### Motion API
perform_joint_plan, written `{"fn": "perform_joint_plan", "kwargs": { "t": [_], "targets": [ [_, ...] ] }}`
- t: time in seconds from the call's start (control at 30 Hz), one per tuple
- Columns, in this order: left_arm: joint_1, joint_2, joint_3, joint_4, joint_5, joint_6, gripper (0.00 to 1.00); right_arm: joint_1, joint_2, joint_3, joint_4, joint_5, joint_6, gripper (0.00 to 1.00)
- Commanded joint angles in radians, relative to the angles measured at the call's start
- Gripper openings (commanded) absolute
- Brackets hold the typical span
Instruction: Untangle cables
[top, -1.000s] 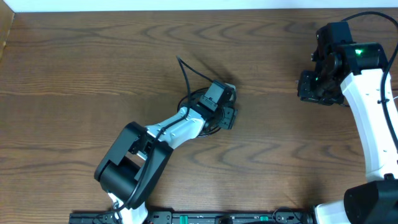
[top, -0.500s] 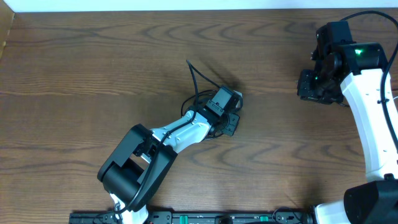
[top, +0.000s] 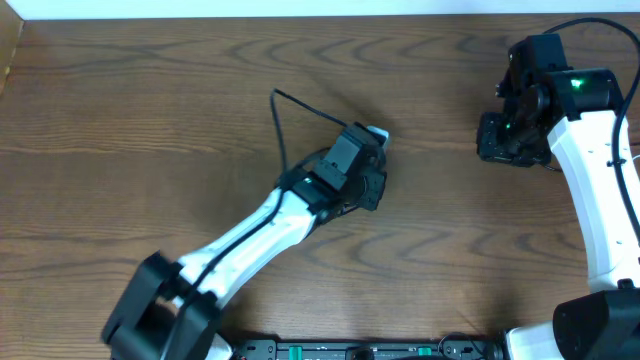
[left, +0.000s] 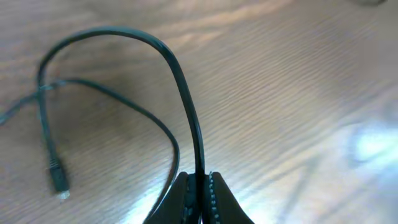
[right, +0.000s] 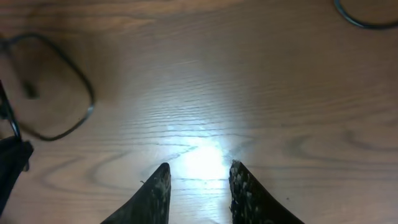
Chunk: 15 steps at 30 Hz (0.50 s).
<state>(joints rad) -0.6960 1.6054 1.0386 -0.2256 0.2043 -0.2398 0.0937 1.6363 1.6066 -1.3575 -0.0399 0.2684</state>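
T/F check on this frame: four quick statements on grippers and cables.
1. The left gripper is shut on the black cable. True.
2. The right gripper holds a cable. False: its jaws stand apart and empty over the bare table.
3. A plug end of the black cable is clear of the left gripper. True.
4. Both grippers meet at mid-table. False: the right one sits well off to the right.

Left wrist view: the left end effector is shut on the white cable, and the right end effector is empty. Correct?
No. The left end effector is shut on the black cable, not a white one; the left wrist view shows it. The right end effector is empty, as stated.
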Motion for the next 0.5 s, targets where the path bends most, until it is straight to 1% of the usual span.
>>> {"fn": "perform_joint_plan", "kwargs": {
  "t": [0.0, 0.07, 0.23, 0.37, 0.47],
  "targets": [
    [-0.001, -0.054, -0.002, -0.014, 0.078, -0.025, 0.08, -0.004, 0.002, 0.006, 0.028, -0.137, -0.074, 0.29],
    [-0.001, -0.071, -0.002, -0.026, 0.084, -0.028, 0.08, -0.004, 0.002, 0.0, 0.051, -0.196, -0.095, 0.3],
    [-0.001, -0.113, -0.002, -0.04, 0.083, -0.028, 0.08, -0.004, 0.002, -0.045, 0.102, -0.261, -0.094, 0.32],
    [0.013, -0.165, -0.002, -0.039, 0.083, -0.028, 0.08, -0.004, 0.002, -0.111, 0.142, -0.307, -0.094, 0.33],
    [0.043, -0.226, -0.002, -0.039, 0.083, -0.029, 0.08, -0.001, 0.002, -0.185, 0.197, -0.387, -0.094, 0.33]
  ]
}}
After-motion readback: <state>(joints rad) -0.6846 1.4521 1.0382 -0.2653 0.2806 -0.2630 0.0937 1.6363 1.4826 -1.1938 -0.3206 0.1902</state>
